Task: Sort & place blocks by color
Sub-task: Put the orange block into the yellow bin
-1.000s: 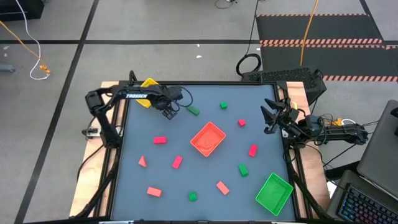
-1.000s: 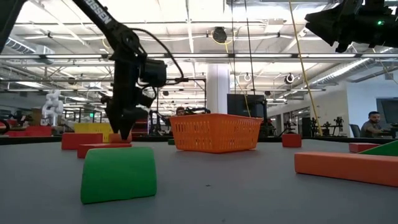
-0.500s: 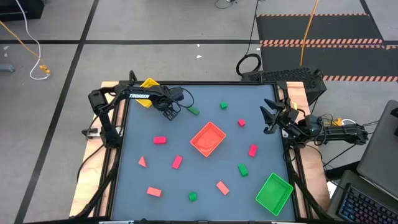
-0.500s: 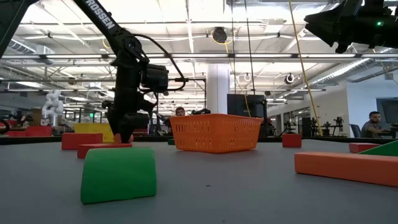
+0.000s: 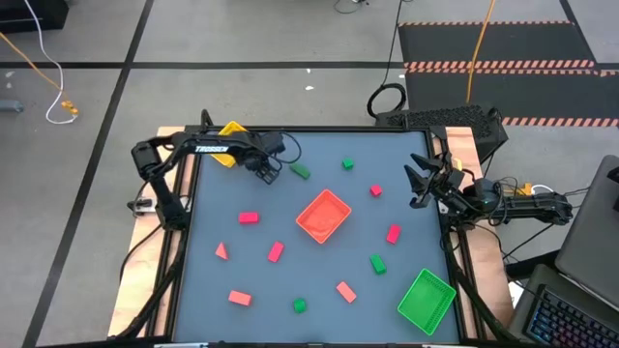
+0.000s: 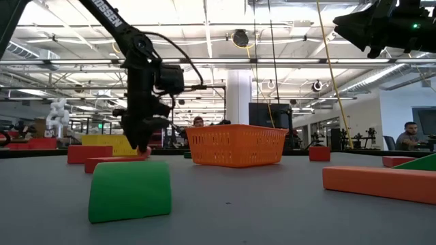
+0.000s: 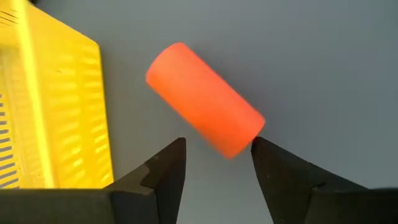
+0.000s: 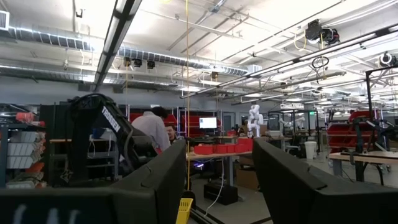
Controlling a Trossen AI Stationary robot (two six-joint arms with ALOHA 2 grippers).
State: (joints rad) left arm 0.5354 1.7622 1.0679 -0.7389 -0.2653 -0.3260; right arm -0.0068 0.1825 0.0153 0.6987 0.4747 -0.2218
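Looking down the left wrist view: you have a red block (image 7: 204, 99) lying on the grey counter (image 7: 323, 68) just ahead of the left gripper (image 7: 216, 163), its near end sitting in the gap between the two fingertips.
Block position: far-left part of the counter, just beside the yellow tray (image 7: 53, 112); from above it is hidden under the gripper.
Block look: a short rounded piece, orange-red, lying tilted across your line of sight.
Left gripper: fingers spread, a clear gap between them, nothing pinched; the block's end is close to the inner faces, but you cannot tell whether it touches either one. From above, the left gripper (image 5: 266, 170) sits near the counter's far-left corner; in the low view (image 6: 143, 146) it hangs tip-down close to the surface.
Nearby blocks: a green block (image 5: 301, 172) lies just beside the gripper, another green one (image 5: 347, 164) farther along.
Trays: red-orange tray (image 5: 323, 216) in the middle, green tray (image 5: 426, 301) at the near-right corner.
Other blocks: you see red and pink pieces scattered on the near half, such as one at (image 5: 248, 218), and a green block (image 6: 129, 190) close to the low camera.
Right gripper: (image 5: 418, 179) raised at the counter's right edge, fingers spread, holding nothing.
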